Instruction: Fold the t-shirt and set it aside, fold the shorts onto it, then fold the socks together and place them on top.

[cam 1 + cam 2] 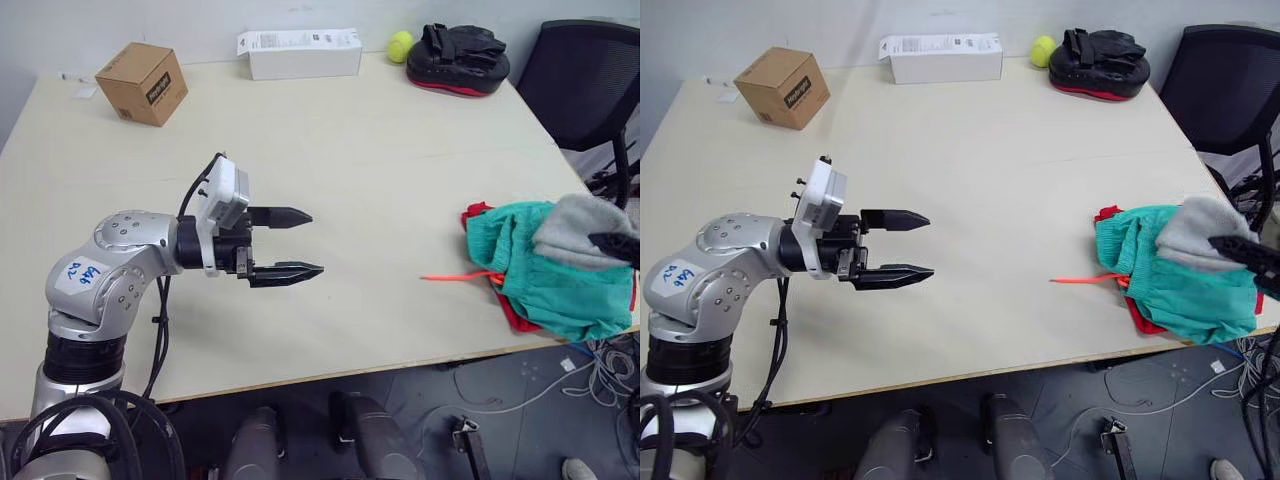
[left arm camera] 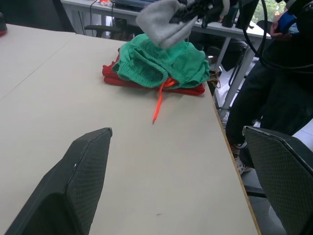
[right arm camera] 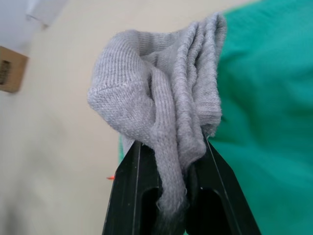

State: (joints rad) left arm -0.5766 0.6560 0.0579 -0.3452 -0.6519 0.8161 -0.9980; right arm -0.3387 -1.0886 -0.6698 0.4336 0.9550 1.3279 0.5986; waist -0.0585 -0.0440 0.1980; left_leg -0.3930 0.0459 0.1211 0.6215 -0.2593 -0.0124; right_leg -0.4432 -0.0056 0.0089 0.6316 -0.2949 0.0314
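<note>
The socks (image 3: 161, 112), pinched in the right gripper (image 3: 171, 196) just above the shorts (image 1: 545, 275) stacked on the t-shirt (image 1: 478, 212), should be lowered centrally and released gently, while the left gripper (image 1: 290, 245) is held wide, well apart.

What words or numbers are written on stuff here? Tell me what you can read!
Blue handwriting on the white sticker on the left arm: looks like "646" over "2~", not certain.
Dark print on the side of the brown box: too small to read.
Print on the long white box: too small to read.
No writing shows on the shorts, t-shirt or socks.
</note>
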